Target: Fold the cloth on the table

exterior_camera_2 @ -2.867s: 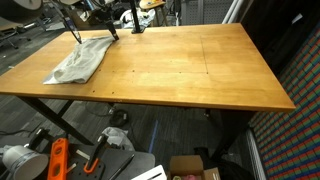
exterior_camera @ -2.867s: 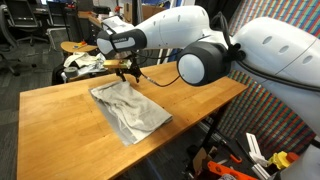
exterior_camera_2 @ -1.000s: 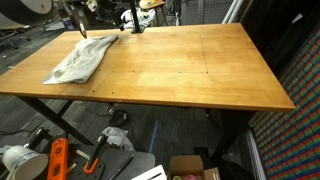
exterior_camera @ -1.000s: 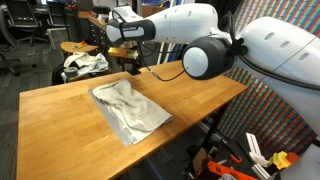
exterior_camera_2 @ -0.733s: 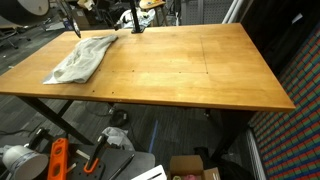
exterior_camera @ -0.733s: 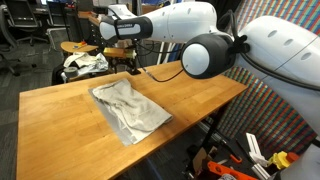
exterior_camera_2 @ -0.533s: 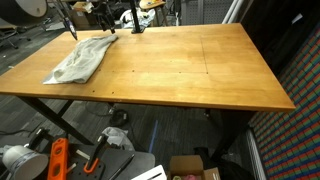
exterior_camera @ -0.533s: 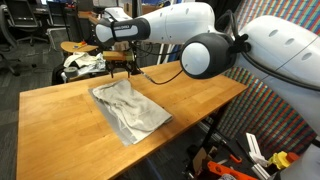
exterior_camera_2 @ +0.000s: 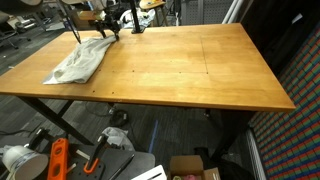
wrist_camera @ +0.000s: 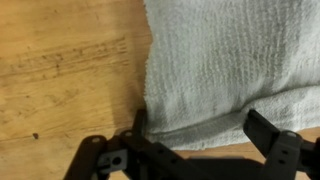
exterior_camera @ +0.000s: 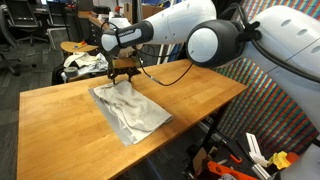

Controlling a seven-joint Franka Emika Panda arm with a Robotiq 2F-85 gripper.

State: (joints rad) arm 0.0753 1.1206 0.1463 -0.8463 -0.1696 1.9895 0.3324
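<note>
fingers: black pads [wrist_camera: 141,122] spread wide, gripping nothing | gripper: black Robotiq gripper [wrist_camera: 200,138] straddles one edge of the crumpled light grey cloth [wrist_camera: 230,60], one fingertip at its side edge | cloth: spreads away from the fingertips on the light wooden table [wrist_camera: 60,60] | exterior views: gripper [exterior_camera: 124,76] at one end of the cloth [exterior_camera: 130,108]

1. In an exterior view, the Panda arm [exterior_camera: 250,35] has smooth, glossy white shells, rounded and bulbous.
2. One round joint cap [exterior_camera: 205,45] is dark grey-black against the white.
3. The wrist section [exterior_camera: 122,40] mixes black and white parts.
4. A thin black cable [exterior_camera: 165,77] loops under the wrist.
5. The Robotiq gripper [wrist_camera: 197,118] is matte black, and its fingers [wrist_camera: 270,135] are flat, angular links.
</note>
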